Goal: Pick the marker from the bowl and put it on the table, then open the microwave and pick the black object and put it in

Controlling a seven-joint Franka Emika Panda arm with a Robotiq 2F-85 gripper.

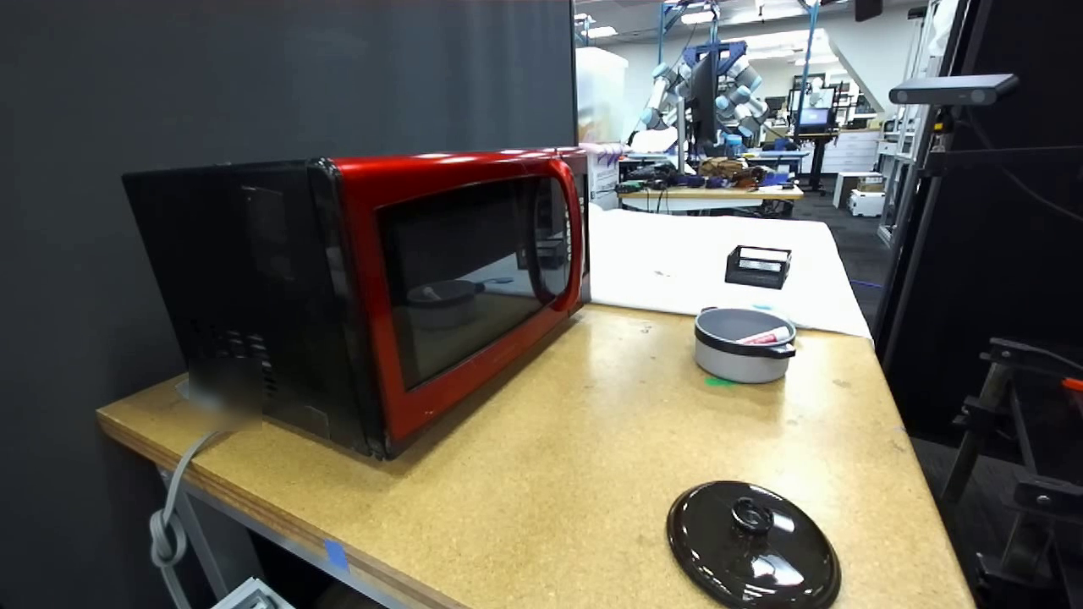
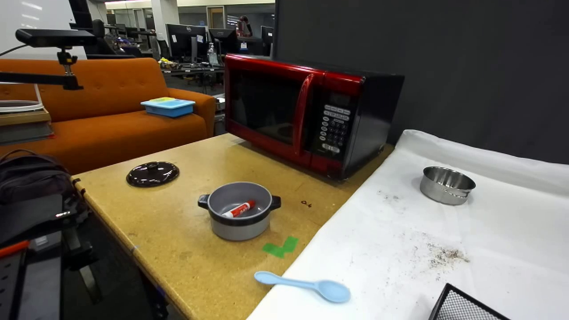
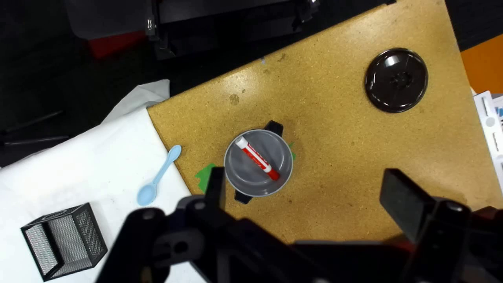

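The gripper (image 3: 307,189) gapes wide, empty; below it, well apart, the marker (image 3: 257,158) lies in the bowl (image 3: 248,175).

Table (image 1: 541,474): tan speckled wood top, few stains, blue tape (image 1: 336,554) on edge; microwave (image 2: 271,106) and grey bowl (image 2: 240,230) standing upright on wood, apart; dark lid (image 3: 396,80) flat, knob up, apart from both; green tape (image 2: 281,250) just beside bowl; dark scribble (image 2: 306,204) between bowl and microwave; white sheet (image 2: 382,231) bordering wood on one side; pale blue spoon (image 2: 297,282) straddling border, handle tip over wood, scoop over sheet
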